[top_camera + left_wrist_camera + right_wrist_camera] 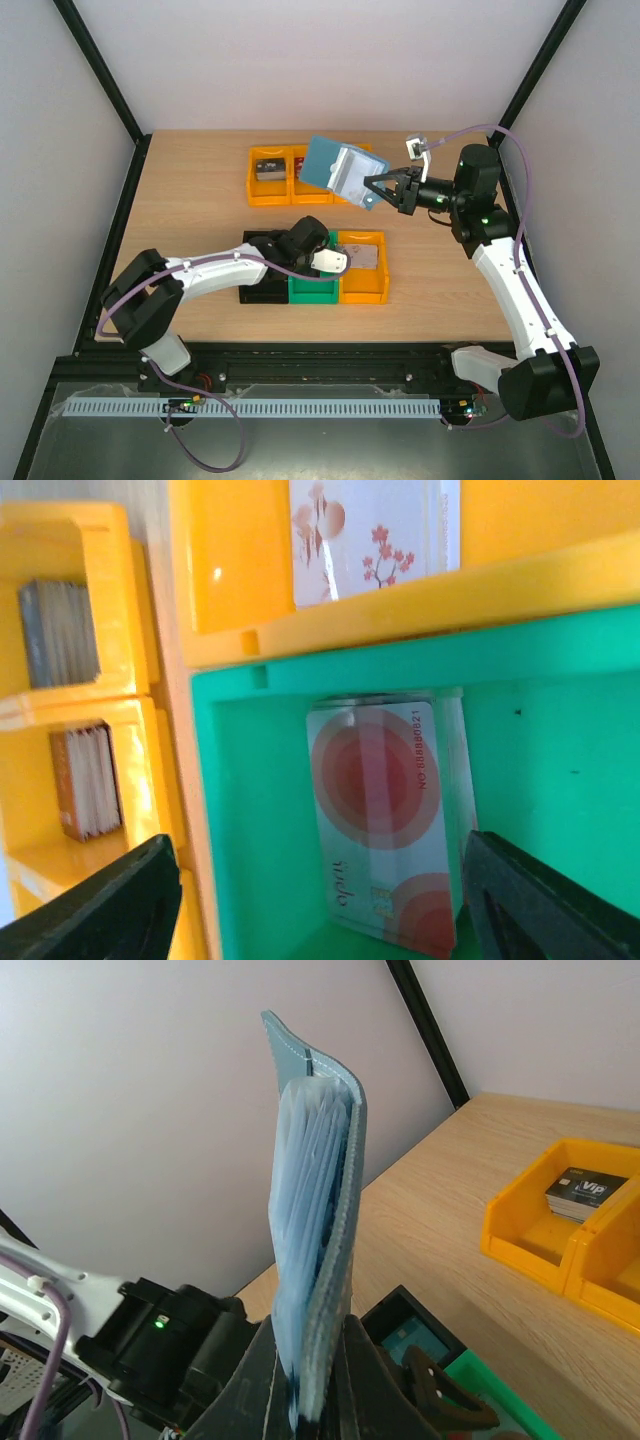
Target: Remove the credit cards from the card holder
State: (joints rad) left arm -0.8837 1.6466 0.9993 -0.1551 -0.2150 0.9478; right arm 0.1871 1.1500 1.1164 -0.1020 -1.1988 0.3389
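Observation:
My right gripper [375, 190] is shut on the slate-blue card holder [338, 168] and holds it upright in the air above the back bins. In the right wrist view the card holder [320, 1220] stands edge-on between my fingers [400, 1380], its pale blue inner pockets bunched on the left. My left gripper [335, 262] is open and empty over the green bin [312, 292]. In the left wrist view a credit card with red circles [380, 820] lies in the green bin [260, 810] between my spread fingers [120, 910], untouched. No card shows sticking out of the holder.
A white card with blossoms [365, 540] lies in the front orange bin [362, 285]. A black bin [262, 290] holds a teal card [418, 1338]. The back orange bins [270, 175] hold card stacks [60, 630], one with a VIP card [585, 1192] on top.

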